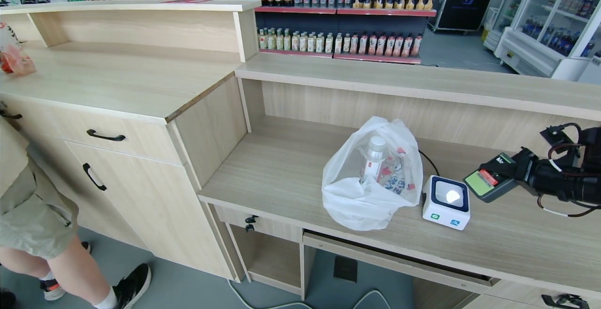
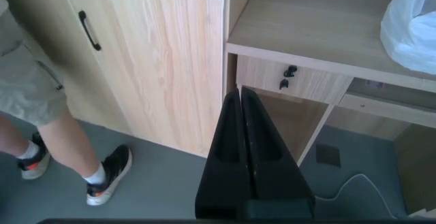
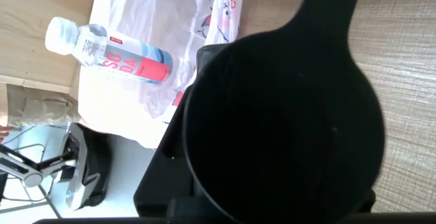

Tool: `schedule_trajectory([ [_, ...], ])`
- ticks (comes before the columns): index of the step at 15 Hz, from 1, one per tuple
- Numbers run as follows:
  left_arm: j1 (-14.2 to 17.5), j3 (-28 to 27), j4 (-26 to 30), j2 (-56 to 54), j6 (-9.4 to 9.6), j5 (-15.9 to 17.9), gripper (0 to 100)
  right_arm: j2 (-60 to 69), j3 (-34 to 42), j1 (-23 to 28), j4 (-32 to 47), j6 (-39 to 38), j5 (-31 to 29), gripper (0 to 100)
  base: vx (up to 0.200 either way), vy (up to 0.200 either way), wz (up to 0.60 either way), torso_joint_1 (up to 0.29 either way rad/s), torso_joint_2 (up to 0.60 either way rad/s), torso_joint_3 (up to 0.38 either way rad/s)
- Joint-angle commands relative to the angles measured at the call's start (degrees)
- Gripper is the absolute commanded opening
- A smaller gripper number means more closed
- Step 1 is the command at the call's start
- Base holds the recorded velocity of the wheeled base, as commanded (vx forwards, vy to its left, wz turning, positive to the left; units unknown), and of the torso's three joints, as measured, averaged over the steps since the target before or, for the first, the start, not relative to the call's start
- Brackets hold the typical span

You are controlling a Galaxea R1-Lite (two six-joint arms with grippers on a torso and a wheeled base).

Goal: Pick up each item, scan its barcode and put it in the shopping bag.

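Note:
A white shopping bag (image 1: 371, 191) stands open on the lower counter (image 1: 281, 173), with a clear water bottle (image 1: 375, 156) upright inside it. The white barcode scanner (image 1: 446, 202) sits just right of the bag. My right gripper (image 1: 507, 170) hovers above the counter right of the scanner, shut on a flat dark item with a green and red label (image 1: 486, 181). The right wrist view shows the bottle (image 3: 109, 50) in the bag (image 3: 136, 108) past that dark item (image 3: 279, 115). My left gripper (image 2: 240, 96) hangs shut above counter height, over the floor beside the cabinet.
A taller counter with a drawer and door (image 1: 108, 158) rises on the left; a pink bag (image 1: 16, 60) lies on it. A raised ledge (image 1: 422, 81) runs behind the lower counter. Shelves of bottles (image 1: 338, 15) stand behind. The scanner's cable (image 1: 429, 161) runs back.

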State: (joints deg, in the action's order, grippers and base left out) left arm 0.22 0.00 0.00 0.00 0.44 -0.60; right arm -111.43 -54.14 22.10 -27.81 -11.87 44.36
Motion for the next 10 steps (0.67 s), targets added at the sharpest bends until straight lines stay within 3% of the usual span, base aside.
schedule_trajectory([
  [1, 0.04, 0.00, 0.00, 0.00, 0.00, -0.02, 0, -0.71, 0.00, -0.22, -0.76, 0.01, 0.02, 0, 0.000, 0.000, 0.00, 0.000, 0.00, 0.000],
  [10, 0.04, 0.00, 0.00, 0.00, 0.00, -0.02, 0, -1.42, 0.61, -0.92, -2.25, -0.08, -0.06, 0, 0.000, 0.000, 0.00, 0.000, 0.00, 0.000],
])
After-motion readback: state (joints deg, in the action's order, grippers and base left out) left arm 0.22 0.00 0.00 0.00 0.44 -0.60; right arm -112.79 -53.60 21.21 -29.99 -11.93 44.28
